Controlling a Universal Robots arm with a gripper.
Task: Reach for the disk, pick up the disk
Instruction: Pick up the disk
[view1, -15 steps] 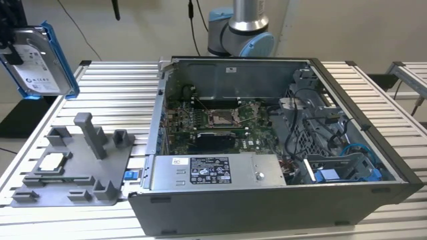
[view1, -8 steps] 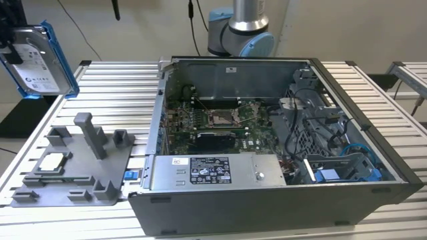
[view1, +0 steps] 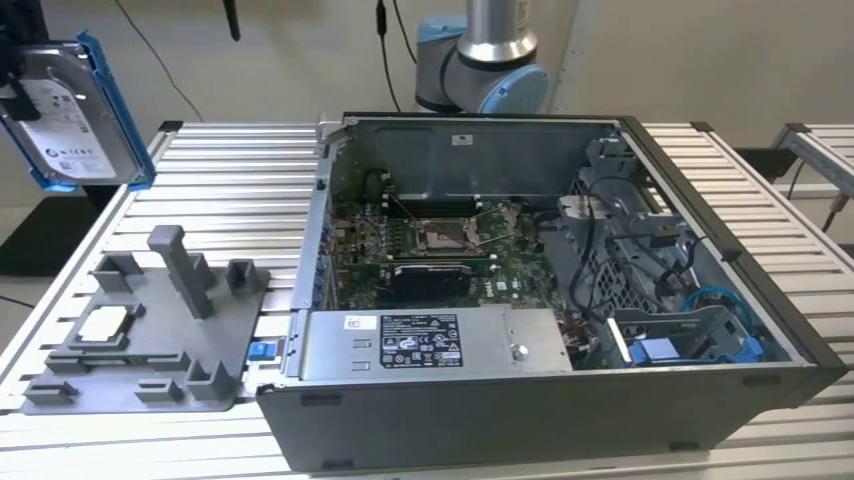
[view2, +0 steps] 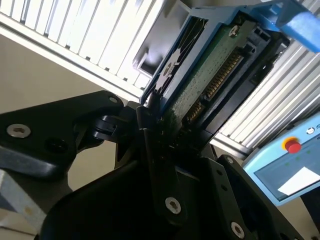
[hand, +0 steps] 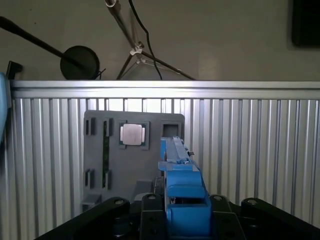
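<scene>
The disk (view1: 74, 110) was already off the table (view1: 747, 200) and in the air. In the exterior view it hung upright near that view's left edge, white label (view1: 60, 120) facing the camera. It was above the grey fixture tray (view1: 174, 345) and well apart from the open computer case (view1: 534, 430). The tool (view2: 170, 125) was clenched on it. In the second wrist view the black fingers (view2: 150, 120) closed on one end of the drive, whose green circuit board (view2: 210, 75) and blue bracket (view2: 175, 50) ran away from them. In the first wrist view the drive appeared edge-on between the tool's two sides, directly over the tray with its small square silver chip (hand: 133, 134). Exactly where the pads met the drive could not be made out (the contact lay in deep shadow). The pick-up looked essentially accomplished, and doing it well was now a matter of hold quality. The grasp sat at one end, so most of the drive's weight hung beyond the fingers, and any slack would probably let it pivot. Steady pressure on the bracket or metal shell rather than the bare board seemed wise, since the board's components could be damaged. The drive was best held upright and high enough to clear the tray's standing posts (view1: 180, 265).
</scene>
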